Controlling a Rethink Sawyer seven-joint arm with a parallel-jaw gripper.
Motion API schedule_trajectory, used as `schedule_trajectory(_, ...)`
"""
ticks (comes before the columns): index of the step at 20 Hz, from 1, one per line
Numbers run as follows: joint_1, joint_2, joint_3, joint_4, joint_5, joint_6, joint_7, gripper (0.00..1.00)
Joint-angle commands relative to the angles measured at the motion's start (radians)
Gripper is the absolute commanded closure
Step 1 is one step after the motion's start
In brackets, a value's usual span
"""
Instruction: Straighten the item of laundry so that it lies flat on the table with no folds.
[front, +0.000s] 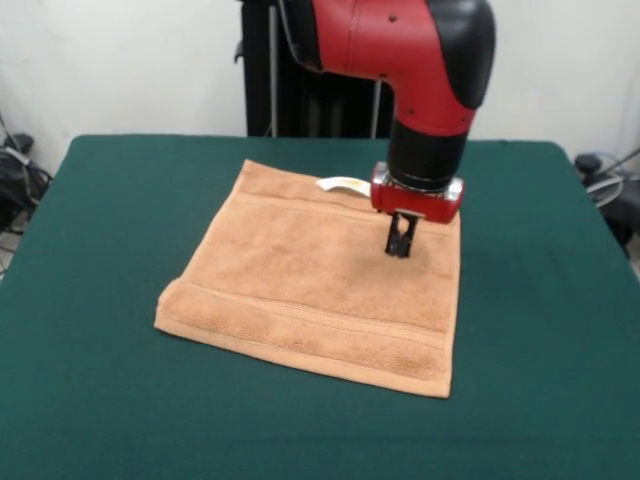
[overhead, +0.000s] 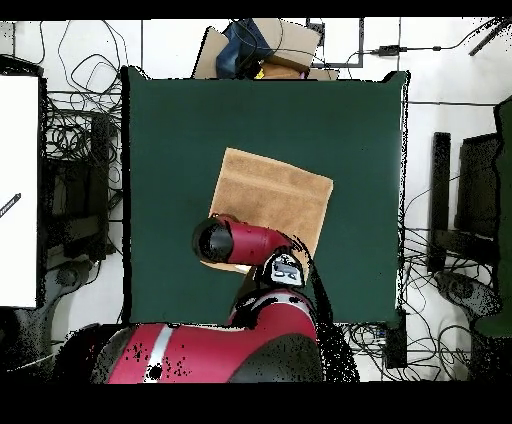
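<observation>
Front view: arm vertical, claw (front: 400, 243) closed, tips at flat towel (front: 320, 280), gripping nothing.

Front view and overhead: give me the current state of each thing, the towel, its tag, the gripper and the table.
towel: spread flat on the table, no folds visible, set at an angle to the table edges.
white tag: at the towel's far edge, lying on the towel.
gripper: pointing down over the towel near its far corner, fingers close together, holding nothing.
table: green top, towel near its middle.
</observation>
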Motion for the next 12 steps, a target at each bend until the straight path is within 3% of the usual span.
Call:
schedule_trajectory(1,0.059,0.087,0.091,0.106,0.103,-0.087,0.315,1.0)
schedule_trajectory(5,-0.012,0.127,0.126,0.099,0.107,-0.152,0.284,1.0)
schedule_trajectory(12,-0.123,0.137,0.145,0.062,0.04,-0.176,0.183,1.0)
